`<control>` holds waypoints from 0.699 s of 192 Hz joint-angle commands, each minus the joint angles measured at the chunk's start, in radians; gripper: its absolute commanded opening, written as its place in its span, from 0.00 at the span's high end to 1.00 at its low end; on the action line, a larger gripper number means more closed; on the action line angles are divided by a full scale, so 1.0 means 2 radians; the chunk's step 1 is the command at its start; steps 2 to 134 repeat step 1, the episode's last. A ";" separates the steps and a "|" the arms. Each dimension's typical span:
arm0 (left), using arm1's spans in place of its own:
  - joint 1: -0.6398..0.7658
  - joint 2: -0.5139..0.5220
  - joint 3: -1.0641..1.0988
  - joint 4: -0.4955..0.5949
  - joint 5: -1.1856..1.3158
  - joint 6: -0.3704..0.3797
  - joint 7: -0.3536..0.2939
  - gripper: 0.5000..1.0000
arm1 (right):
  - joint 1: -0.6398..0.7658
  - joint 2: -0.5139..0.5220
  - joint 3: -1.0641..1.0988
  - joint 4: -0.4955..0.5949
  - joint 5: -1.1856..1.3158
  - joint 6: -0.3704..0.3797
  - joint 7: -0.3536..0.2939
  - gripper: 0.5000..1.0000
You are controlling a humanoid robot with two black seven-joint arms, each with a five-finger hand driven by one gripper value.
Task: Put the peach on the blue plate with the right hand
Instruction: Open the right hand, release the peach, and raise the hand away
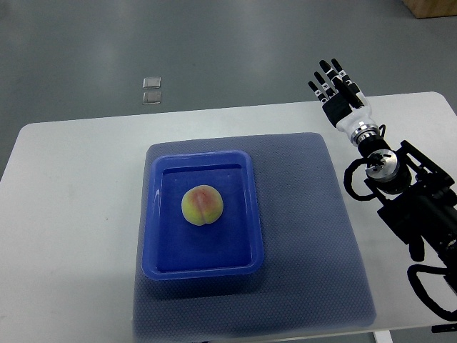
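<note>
The right hand [343, 97] hangs over the far right corner of the bench [71, 214], open, with its black fingers [325, 69] stretched straight and pointing away from the robot, past the far edge. It holds nothing and touches nothing. Its arm [407, 200], black with a pale wrist, runs back to the lower right, where the picture's right edge cuts it off.

Left of the hand and well apart from it, a grey-blue mat [314, 236] covers the middle of the white bench. On the mat's left half sits the blue plate [153, 214], a shallow rectangular tray with rounded corners and a raised rim, its sides square to the mat.

The peach [203, 206] lies alone in the plate, near its middle and clear of every wall. It is yellow-green with a pink blush on top. It looks almost round from above, so no long axis can be made out; a faint crease shows towards its near side, and no stem end is plain.

Beyond the bench, on the grey floor [250, 50], lie two small clear squares [152, 91], too small to identify. A brown box [432, 8] is cut off at the top right corner.
</note>
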 commanded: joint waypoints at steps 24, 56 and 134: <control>0.000 0.000 0.000 0.002 -0.001 0.000 0.000 0.00 | -0.001 0.001 -0.001 0.001 0.000 0.004 0.002 0.14; 0.000 0.000 0.000 0.002 -0.001 0.000 0.000 0.00 | -0.001 0.001 -0.001 0.001 0.000 0.004 0.002 0.14; 0.000 0.000 0.000 0.002 -0.001 0.000 0.000 0.00 | -0.001 0.001 -0.001 0.001 0.000 0.004 0.002 0.14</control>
